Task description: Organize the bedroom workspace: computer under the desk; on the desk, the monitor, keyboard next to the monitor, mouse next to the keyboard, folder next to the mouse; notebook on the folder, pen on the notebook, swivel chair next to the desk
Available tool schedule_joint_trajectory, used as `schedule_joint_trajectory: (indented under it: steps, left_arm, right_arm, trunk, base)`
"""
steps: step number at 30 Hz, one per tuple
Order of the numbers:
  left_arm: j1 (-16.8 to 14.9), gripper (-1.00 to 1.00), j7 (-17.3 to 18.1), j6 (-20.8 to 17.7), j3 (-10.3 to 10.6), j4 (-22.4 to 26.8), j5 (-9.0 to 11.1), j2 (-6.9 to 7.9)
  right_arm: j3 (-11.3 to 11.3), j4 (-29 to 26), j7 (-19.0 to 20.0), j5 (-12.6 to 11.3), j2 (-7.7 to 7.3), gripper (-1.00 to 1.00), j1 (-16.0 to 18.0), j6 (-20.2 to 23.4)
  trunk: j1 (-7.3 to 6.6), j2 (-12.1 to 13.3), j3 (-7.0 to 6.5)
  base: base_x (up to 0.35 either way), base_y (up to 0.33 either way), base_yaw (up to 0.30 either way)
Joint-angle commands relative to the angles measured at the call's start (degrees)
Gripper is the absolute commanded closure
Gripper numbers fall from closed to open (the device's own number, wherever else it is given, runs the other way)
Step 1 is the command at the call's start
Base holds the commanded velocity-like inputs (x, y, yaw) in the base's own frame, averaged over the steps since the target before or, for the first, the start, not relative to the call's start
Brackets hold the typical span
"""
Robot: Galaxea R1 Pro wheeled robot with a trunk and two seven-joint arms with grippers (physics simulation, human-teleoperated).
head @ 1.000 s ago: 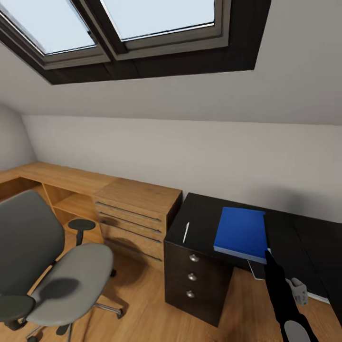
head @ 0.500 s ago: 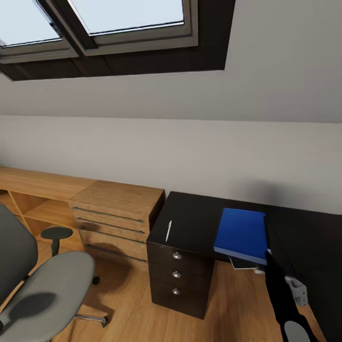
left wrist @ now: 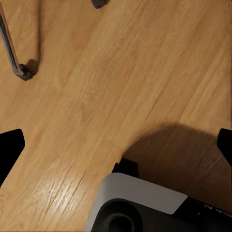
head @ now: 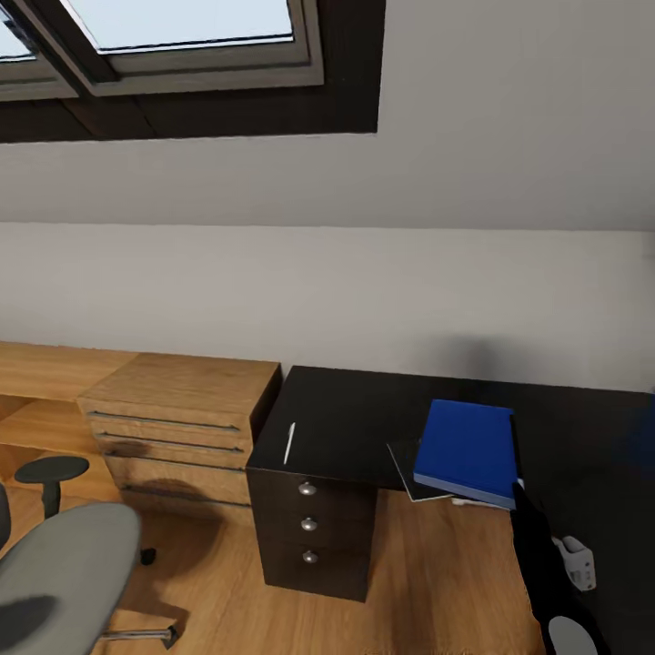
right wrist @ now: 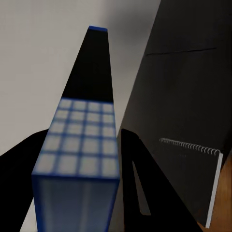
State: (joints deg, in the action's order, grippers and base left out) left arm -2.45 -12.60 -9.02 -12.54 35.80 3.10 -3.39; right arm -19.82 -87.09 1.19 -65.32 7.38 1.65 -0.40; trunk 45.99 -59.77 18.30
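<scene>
On the glossy black desk (head: 364, 409), the thin pale pen (head: 289, 443) lies near its left edge; the bright-blue flat folder (head: 466, 450) overhangs its front edge, right of the pen.

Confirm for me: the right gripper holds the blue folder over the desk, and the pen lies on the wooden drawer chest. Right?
Not quite. The pen lies on the black desk, near its end above the three-drawer unit, not on the wooden chest; the head view shows it. The rest stands: the right gripper holds the folder over the desk.

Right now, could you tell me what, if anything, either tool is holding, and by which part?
The right tool grips the blue folder by its near edge. The left tool holds nothing.
</scene>
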Motion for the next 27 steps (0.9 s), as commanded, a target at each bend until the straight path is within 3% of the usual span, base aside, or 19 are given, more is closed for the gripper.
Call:
schedule_joint_trajectory:
  steps: [1,9,27]
  left_arm:
    - [0.00,-1.00,-0.09,-0.23,-0.14,0.14,0.31,-0.06]
    - [0.01,-1.00,-0.06,4.59,-0.21,0.00,-0.02,-0.13]
    - [0.00,-1.00,-0.06,5.24,-0.21,-0.03,-0.11,-0.13]
  right_arm:
    - [-0.06,-0.01,0.12,-0.59,0.05,1.00,0.04,-0.04]
    - [-0.13,-0.01,0.12,-0.53,0.08,1.00,0.09,-0.04]
    - [-0.13,-0.01,0.14,-0.51,0.09,1.00,0.04,-0.13]
  trunk:
    - [0.00,-0.05,0.08]
    - [0.00,-0.05,0.10]
    - [0.00,-0.05,-0.13]
  base:
    - [0.000,0.000,-0.266]
    - [0.000,0.000,-0.270]
    - [0.000,0.000,-0.273]
